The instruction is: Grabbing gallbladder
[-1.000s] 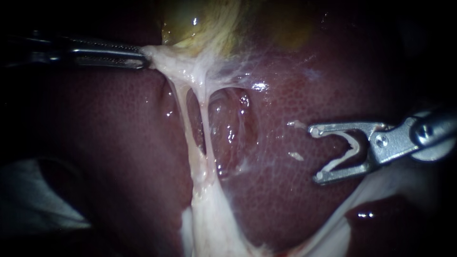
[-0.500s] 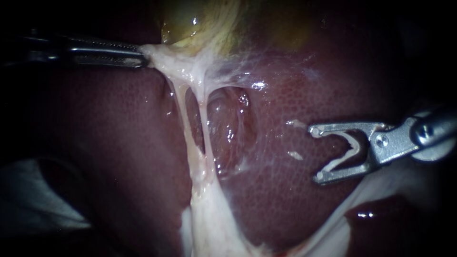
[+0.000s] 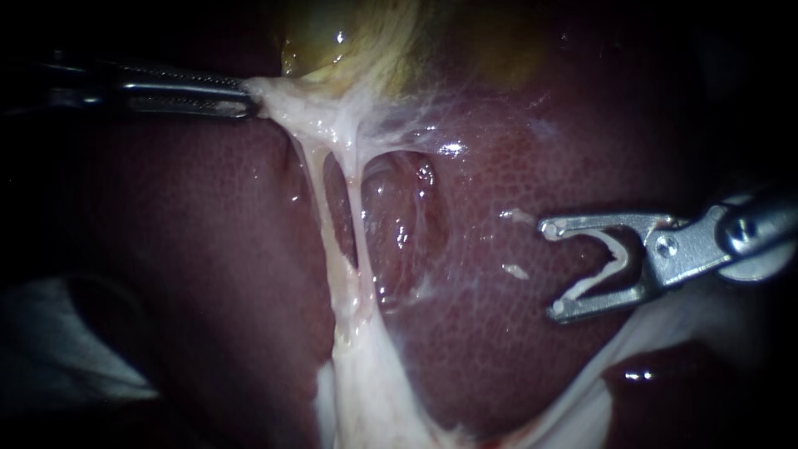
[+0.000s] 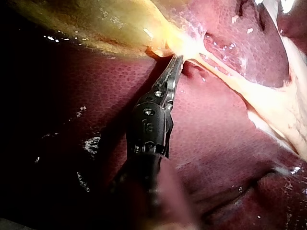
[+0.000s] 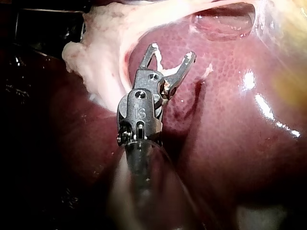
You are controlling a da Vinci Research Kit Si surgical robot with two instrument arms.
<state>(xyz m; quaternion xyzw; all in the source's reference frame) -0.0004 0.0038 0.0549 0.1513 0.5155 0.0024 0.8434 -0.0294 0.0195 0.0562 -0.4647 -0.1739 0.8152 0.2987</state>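
Gallbladder (image 3: pixel 349 41), yellow-green, lies against the dark red liver (image 3: pixel 191 249). The left instrument (image 3: pixel 248 100) has its jaws pinching the gallbladder's white edge. The right instrument (image 3: pixel 553 268) hangs well away from the gallbladder, jaws spread wide. The grab looks made. Next, I think, comes a gentle, steady pull.

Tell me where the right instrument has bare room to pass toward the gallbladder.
Free: the bare liver between the right instrument and the pale strands. Crowded: beside the gallbladder, where the left instrument grips pale tissue and the strands stretch tight.
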